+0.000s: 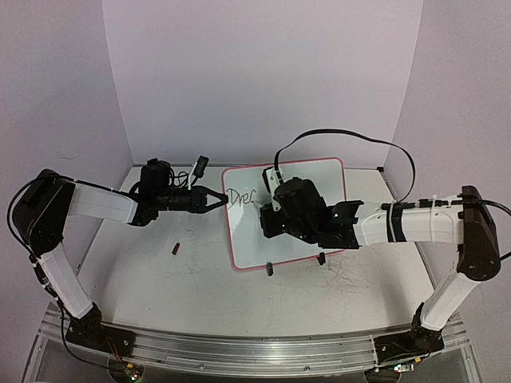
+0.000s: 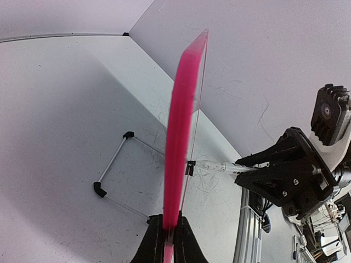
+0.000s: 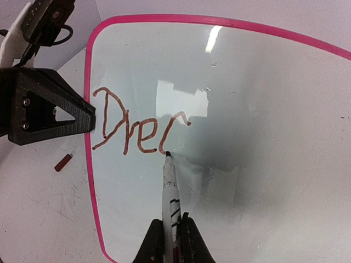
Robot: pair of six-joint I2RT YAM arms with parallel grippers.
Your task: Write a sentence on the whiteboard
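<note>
Standing on the scuffed white worktop (image 1: 152, 295), about midway between its left and right edges and toward the far edge, is the small rectangular glossy whiteboard (image 1: 315, 171) (image 3: 263, 109) with a thin pink-red frame and rounded corners. It is raised on two small black clip feet (image 1: 270, 269) at its near edge. A thin wire leg (image 2: 112, 164) with black end caps rests on the worktop behind it.

The sentence (image 1: 239, 196) (image 3: 140, 131) is only begun. "Dre" and one more curved stroke sit in the board's upper left corner, in thin handwriting that looks dark from above and reddish-brown in the right wrist view. The rest of the surface is bare and shows bright reflections.

The left gripper (image 1: 222, 199) (image 2: 167, 233) is clamped narrowly on the board's left edge, with the pink frame between its fingers. The right gripper (image 3: 171, 230) (image 2: 239, 170) is closed around a slim white-barrelled marker pen (image 3: 169, 186) (image 2: 216, 166). The pen's black tip touches the board at the foot of the last stroke.

From above, the right arm's black wrist lies across the middle of the board and hides the pen tip and part of the writing area. A black cable (image 1: 351, 136) arcs from that wrist past the board's far edge to the right arm. A small dark-red stubby cylinder (image 1: 175, 247) (image 3: 63, 163) lies on the worktop left of the board, apart from it, on the near side of the left gripper.
</note>
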